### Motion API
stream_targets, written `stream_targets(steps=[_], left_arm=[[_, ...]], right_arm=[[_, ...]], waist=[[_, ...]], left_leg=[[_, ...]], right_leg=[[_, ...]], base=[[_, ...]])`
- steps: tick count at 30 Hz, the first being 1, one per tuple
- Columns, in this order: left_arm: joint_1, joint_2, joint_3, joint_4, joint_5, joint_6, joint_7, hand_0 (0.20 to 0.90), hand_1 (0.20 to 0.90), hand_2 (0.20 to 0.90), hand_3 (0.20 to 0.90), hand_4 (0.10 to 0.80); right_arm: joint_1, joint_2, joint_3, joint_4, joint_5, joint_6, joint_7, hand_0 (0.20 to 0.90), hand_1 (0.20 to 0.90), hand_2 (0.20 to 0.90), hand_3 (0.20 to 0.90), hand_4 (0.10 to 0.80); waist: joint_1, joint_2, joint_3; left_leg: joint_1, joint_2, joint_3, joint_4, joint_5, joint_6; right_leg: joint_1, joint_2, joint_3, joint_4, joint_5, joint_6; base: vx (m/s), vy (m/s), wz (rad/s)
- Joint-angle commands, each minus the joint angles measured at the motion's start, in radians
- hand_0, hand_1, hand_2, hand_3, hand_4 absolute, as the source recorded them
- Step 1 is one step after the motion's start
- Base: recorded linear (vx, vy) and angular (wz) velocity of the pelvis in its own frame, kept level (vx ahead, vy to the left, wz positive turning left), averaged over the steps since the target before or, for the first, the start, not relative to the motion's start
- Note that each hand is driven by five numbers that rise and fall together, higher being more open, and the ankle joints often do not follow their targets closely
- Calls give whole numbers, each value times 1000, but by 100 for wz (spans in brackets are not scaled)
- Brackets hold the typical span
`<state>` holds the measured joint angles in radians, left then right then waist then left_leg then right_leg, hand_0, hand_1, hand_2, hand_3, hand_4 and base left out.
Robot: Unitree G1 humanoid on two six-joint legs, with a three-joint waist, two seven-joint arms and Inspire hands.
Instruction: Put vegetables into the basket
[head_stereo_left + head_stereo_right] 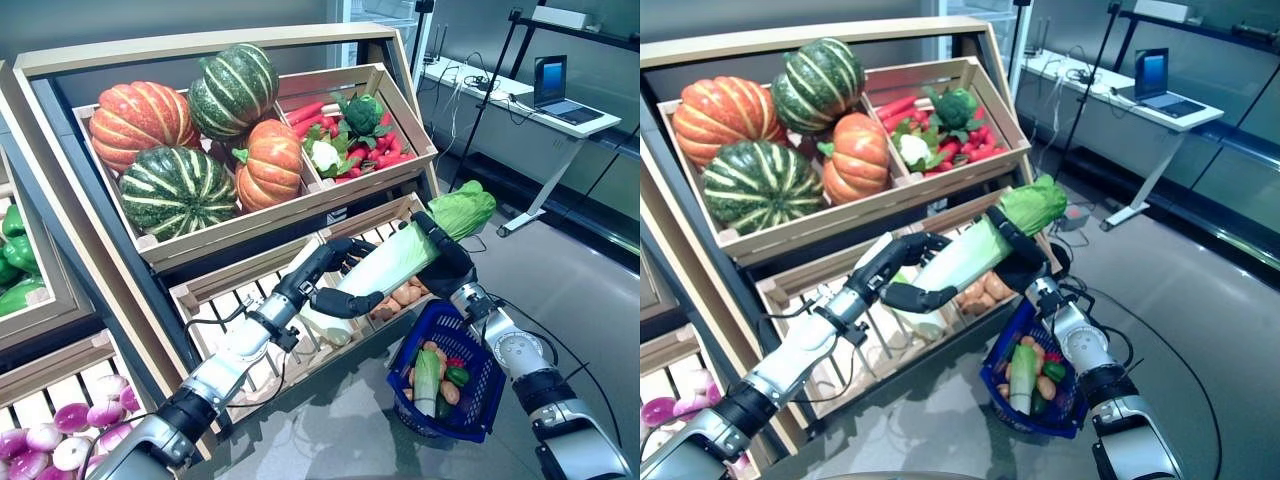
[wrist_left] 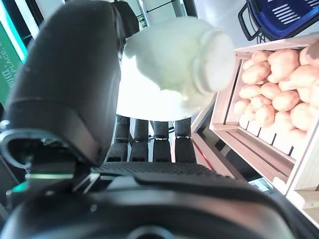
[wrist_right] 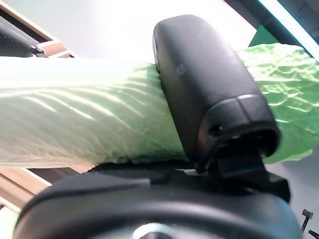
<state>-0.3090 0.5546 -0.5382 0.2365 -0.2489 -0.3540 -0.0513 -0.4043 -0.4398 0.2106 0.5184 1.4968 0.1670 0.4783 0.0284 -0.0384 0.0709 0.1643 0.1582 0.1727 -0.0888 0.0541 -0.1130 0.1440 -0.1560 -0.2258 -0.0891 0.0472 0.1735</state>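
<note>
From the eye views, long pale-green napa cabbage (image 1: 400, 258) slanted above blue plastic basket (image 1: 452, 372), right hand (image 1: 447, 262) clamped midway, left hand (image 1: 345, 300) cupped under the white stem; from the wrists, same grips, so left loosened first, then lowered leaf-end steady.

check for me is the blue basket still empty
No, the blue basket already holds several vegetables, among them a pale green one, while both hands hold the long cabbage above it.
</note>
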Motion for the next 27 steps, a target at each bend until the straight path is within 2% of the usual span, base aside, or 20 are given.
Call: stream_targets(steps=[1, 10, 15, 20, 25, 27], left_arm=[[-93, -18, 7, -54, 7, -72, 11, 900, 900, 900, 900, 800], [-37, -13, 52, 120, 71, -12, 30, 900, 900, 900, 900, 800], [-15, -24, 83, 296, 120, -19, 66, 900, 900, 900, 900, 800], [-7, -32, 107, 390, 121, 7, 81, 900, 900, 900, 900, 800], [7, -38, 147, 445, 21, 52, 67, 900, 900, 900, 900, 800], [14, -54, 173, 459, -77, 84, 41, 900, 900, 900, 900, 800]], right_arm=[[-196, -8, -68, 28, 35, -40, -6, 300, 300, 300, 300, 400], [-162, -78, -121, 84, -34, -23, -30, 300, 300, 300, 300, 400], [-150, -135, -141, 162, -148, -27, -50, 300, 300, 300, 300, 400], [-135, -184, -166, 265, -239, -43, -70, 300, 300, 300, 300, 400], [-120, -230, -180, 349, -385, -142, -142, 300, 300, 300, 300, 400], [-126, -244, -197, 384, -432, -204, -220, 300, 300, 300, 300, 400]], waist=[[2, -10, -36], [-8, -12, -34], [-21, -16, -33], [-29, -17, -29], [-32, -17, -11], [-29, -15, 0]], left_leg=[[-4, -13, -28, 3, -73, 8], [-1, -6, -14, 5, -70, 6], [1, -2, 3, 6, -65, 5], [2, 1, 14, 7, -62, 5], [0, 3, 22, 15, -59, 8], [-2, 3, 25, 21, -59, 10]], right_leg=[[25, -9, 1, 11, -23, -20], [20, -8, 12, 12, -18, -19], [15, -7, 24, 12, -13, -18], [11, -5, 33, 14, -11, -17], [3, -5, 42, 25, -10, -18], [-3, -7, 44, 36, -14, -20]], base=[[0, 0, 0], [1, -1, 0], [18, -11, -10], [6, -3, 0], [23, -33, -6], [35, -43, -14]])
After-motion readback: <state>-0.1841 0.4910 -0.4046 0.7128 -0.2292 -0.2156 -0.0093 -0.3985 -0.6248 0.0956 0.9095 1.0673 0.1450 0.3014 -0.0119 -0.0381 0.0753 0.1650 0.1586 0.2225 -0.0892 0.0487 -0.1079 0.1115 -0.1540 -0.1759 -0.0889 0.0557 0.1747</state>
